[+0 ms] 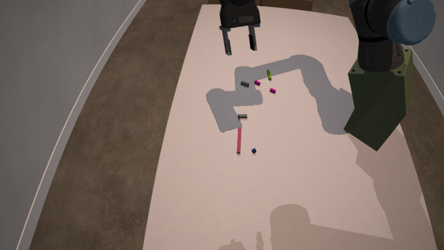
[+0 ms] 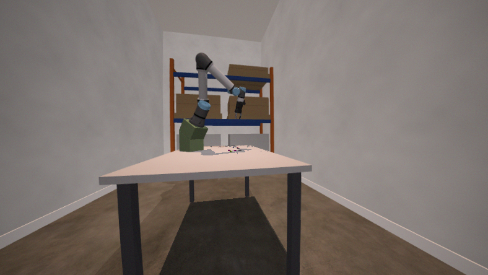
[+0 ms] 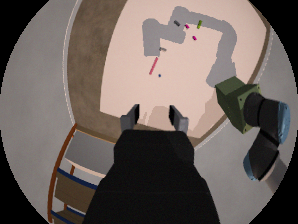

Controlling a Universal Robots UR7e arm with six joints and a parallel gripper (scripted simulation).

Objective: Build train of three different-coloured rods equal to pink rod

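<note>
My gripper [image 1: 240, 51] is open and empty, high above the far part of the table; it also shows in the wrist view [image 3: 154, 119] and in the exterior view [image 2: 239, 116]. All rods lie flat and apart on the table. The long pink rod [image 1: 239, 140] lies near the middle, with the small blue rod [image 1: 253, 150] just right of its near end. A grey rod [image 1: 242, 116] lies beyond the pink rod's far end. Farther back lie a second grey rod [image 1: 244, 83], two magenta rods [image 1: 257, 82] [image 1: 272, 90] and the lime rod [image 1: 269, 74].
The arm's green base block [image 1: 380, 99] stands at the table's right edge. The arm's shadow falls over the far rods. A shelf rack with cardboard boxes [image 2: 222, 102] stands behind the table.
</note>
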